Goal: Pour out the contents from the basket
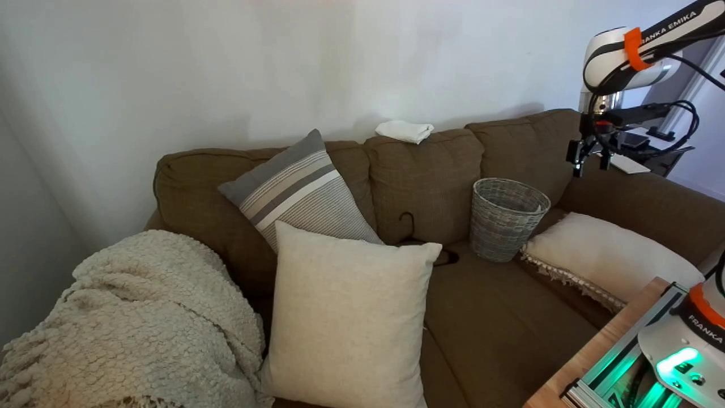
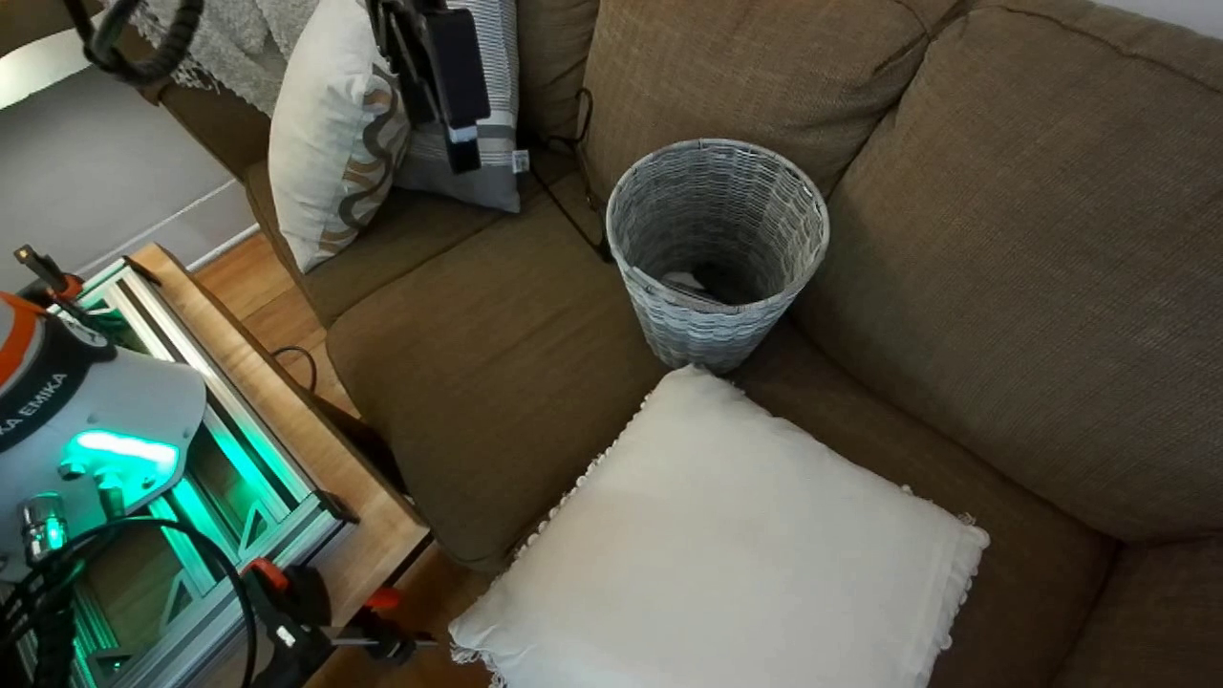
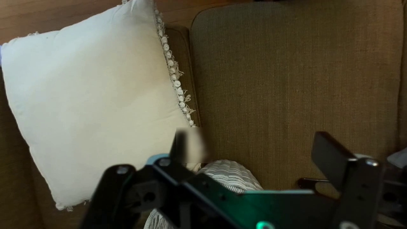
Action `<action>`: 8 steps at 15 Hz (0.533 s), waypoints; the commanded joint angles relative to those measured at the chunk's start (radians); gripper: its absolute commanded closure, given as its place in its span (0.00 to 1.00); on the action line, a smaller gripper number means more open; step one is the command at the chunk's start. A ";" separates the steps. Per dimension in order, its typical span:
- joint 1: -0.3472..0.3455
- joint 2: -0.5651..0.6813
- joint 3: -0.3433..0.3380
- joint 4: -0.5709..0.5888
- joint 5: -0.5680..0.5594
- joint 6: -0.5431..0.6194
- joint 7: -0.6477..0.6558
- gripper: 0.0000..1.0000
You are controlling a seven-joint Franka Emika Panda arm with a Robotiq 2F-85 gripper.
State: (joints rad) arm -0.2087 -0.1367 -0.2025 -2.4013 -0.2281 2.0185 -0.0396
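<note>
On a link of the robot arm (image 1: pixel 628 62), white lettering reads "FRANKA EMIKA", the start partly covered by orange tape (image 1: pixel 635 50). The base (image 1: pixel 679 340) repeats the name, cut off by the picture edge in both exterior views. A tag (image 2: pixel 521 161) on the striped pillow (image 1: pixel 306 187) is too small to read.

The gripper (image 1: pixel 591 164) is raised above the sofa (image 1: pixel 493 317), its fingers (image 3: pixel 330 156) parted wide and holding nothing. The basket (image 1: pixel 501 232) is apart from them, upright on the seat just beside the back cushions (image 2: pixel 755 86). In the wrist view its woven wall is partly hidden behind the gripper. A whitish item (image 2: pixel 684 281) shows low inside the basket; the rest is too dark to tell.

The basket's round rim faces up. A corner of the white fringed pillow (image 2: pixel 726 535) lies at its base; contact cannot be determined. A dark hanger (image 1: pixel 451 258) lies near its opposite side. The cream pillow (image 1: pixel 351 317) stands well apart. Forward of the basket, seat cushion extends to the sofa's front edge, with the wooden table (image 2: pixel 306 430) beyond.
</note>
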 commanded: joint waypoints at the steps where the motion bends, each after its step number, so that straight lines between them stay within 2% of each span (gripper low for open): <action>1: -0.009 0.074 -0.014 0.048 0.038 0.034 0.028 0.00; 5: -0.034 0.236 -0.042 0.134 0.067 0.167 0.087 0.00; 8: -0.051 0.383 -0.056 0.236 0.112 0.216 0.086 0.00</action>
State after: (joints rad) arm -0.2409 0.0853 -0.2454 -2.2835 -0.1626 2.2029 0.0354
